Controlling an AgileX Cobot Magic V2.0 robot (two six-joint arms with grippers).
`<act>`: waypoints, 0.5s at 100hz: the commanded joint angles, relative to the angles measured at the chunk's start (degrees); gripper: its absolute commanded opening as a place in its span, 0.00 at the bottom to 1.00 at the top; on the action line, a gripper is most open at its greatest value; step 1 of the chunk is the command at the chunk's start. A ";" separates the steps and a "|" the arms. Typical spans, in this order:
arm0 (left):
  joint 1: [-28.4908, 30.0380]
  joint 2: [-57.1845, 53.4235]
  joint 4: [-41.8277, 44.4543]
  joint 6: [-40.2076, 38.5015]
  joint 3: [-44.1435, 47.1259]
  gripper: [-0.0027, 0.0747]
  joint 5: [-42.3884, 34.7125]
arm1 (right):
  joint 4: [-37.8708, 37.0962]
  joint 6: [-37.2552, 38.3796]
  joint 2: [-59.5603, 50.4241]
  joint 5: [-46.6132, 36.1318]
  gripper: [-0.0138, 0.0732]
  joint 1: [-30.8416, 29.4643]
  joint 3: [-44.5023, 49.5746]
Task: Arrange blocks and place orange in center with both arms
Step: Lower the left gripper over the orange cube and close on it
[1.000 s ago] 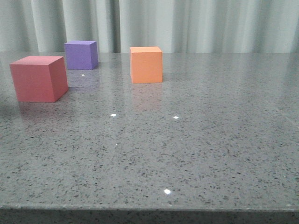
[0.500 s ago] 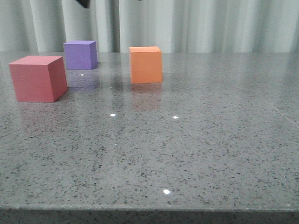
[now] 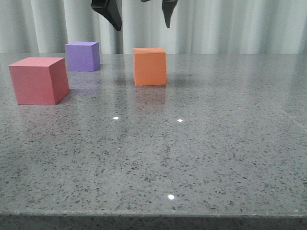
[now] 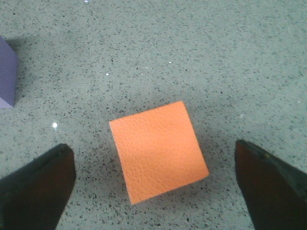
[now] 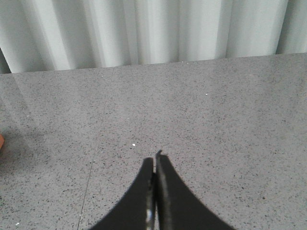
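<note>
Three blocks stand on the grey speckled table (image 3: 192,158): a red-pink cube (image 3: 38,80) at the left, a purple cube (image 3: 83,56) behind it, and the orange cube (image 3: 150,67) further right. My left gripper (image 3: 143,28) hangs open above the orange cube, its two black fingers spread wider than the cube and clear of it. In the left wrist view the orange cube (image 4: 158,151) lies between the open left gripper's (image 4: 153,146) fingers, turned at an angle, with the purple cube (image 4: 5,72) at the edge. My right gripper (image 5: 155,160) is shut and empty over bare table.
Pale pleated curtains (image 3: 230,24) hang behind the table's far edge. The table's front edge (image 3: 153,214) runs along the bottom of the front view. A sliver of orange (image 5: 1,141) shows at the edge of the right wrist view.
The left gripper's fingers have come down into the front view above the orange cube. The three cubes have stayed where they were.
</note>
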 commanded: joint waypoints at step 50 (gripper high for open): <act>-0.35 3.96 2.96 -2.65 -2.10 0.86 -5.87 | -0.95 -0.52 -0.09 -4.73 0.08 -0.34 -1.54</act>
